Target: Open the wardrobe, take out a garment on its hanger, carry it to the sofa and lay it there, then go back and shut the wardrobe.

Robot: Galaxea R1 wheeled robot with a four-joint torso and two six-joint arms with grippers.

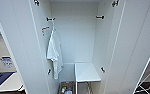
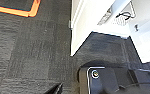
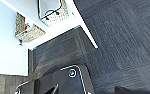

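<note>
Here the wardrobe [image 1: 73,37] stands open; both doors [image 1: 18,45] could snag the arms in closing. Finger state: cannot tell.

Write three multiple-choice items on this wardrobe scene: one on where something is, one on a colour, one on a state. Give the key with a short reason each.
1. Where does the white shirt hang in the wardrobe?
A. from a hook on its left inner side
B. from the hook on its right inner side
C. folded on the low shelf

2. What colour is the frame lying on the carpet in the left wrist view?
A. blue
B. orange
C. green

3. In what state are the wardrobe's doors?
A. both shut
B. one shut, one open
C. both open

Key:
1 A: in the head view the shirt hangs from a black hook on the left side, while the right hook is bare.
2 B: the frame is bright orange against the dark grey carpet.
3 C: both doors stand swung out and the white interior shows between them.
</note>
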